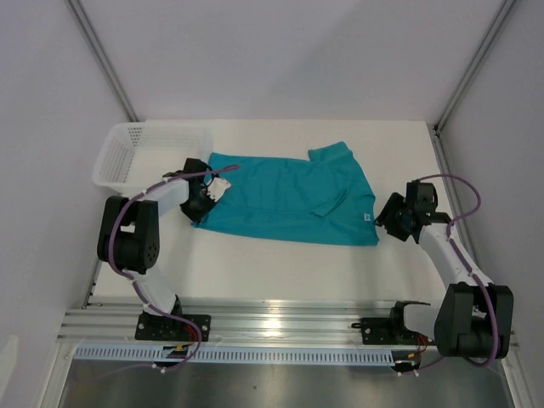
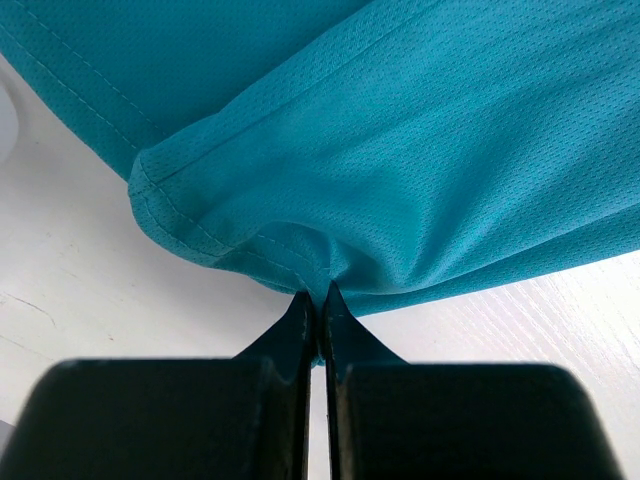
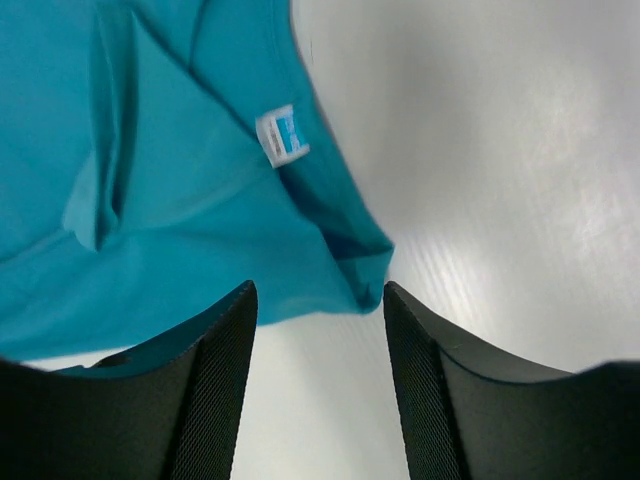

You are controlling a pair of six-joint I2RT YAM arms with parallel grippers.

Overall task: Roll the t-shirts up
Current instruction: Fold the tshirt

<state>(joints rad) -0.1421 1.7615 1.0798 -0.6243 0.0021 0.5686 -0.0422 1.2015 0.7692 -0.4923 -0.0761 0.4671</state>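
The right claw (image 3: 320, 297) hung released just beside the near right corner of the teal t-shirt (image 1: 289, 200). The left claw (image 2: 317, 297) was clenched on the hem at its left edge. The t-shirt lay spread flat mid-desk (image 1: 280, 272), and a white basket (image 1: 109, 166) sat at the far left.

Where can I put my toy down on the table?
The wide bare strip of table in front of the t-shirt is free. A thinner strip runs behind it. It is crowded by the basket, where the left hand pinches its edge.
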